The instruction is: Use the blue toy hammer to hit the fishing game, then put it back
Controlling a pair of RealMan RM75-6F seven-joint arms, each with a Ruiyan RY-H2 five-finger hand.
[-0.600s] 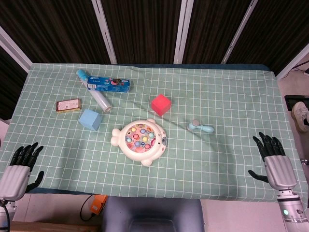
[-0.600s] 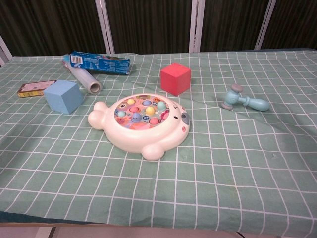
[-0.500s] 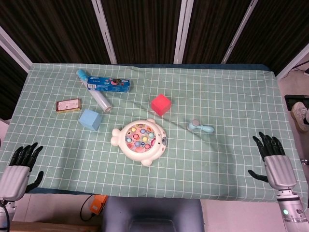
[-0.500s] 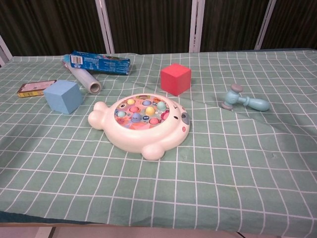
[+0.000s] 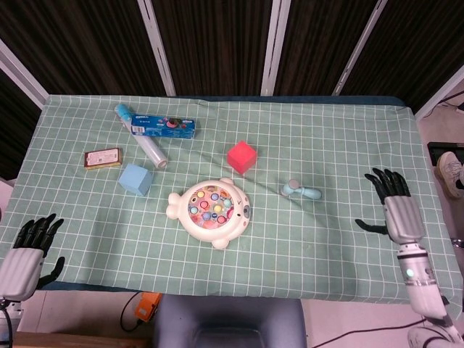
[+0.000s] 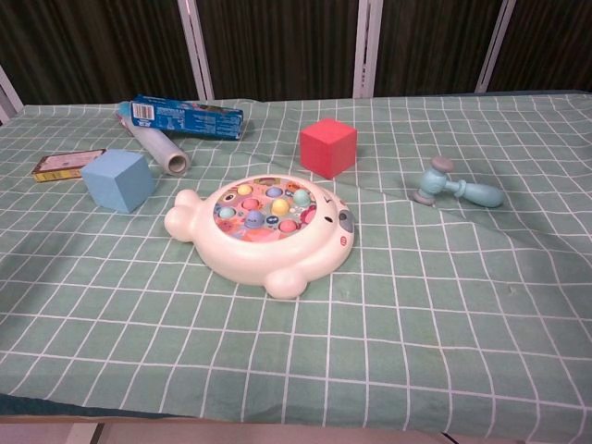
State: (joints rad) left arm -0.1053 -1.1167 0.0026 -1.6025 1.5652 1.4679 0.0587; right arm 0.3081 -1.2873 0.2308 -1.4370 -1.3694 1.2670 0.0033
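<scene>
both hands out of chest view, left hand point(image 5: 20, 255) wrist cut off

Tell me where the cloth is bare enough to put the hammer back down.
Bare cloth lies right of the blue toy hammer, toward the open right robot hand, and along the near edge below the fishing game. It is crowded at far left: blue cube, film roll, blue box, small card box.

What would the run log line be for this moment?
hammer: untouched on cloth, right of fishing game | right hand: empty, fingers apart, nearest hammer | left hand: empty at table edge
</scene>
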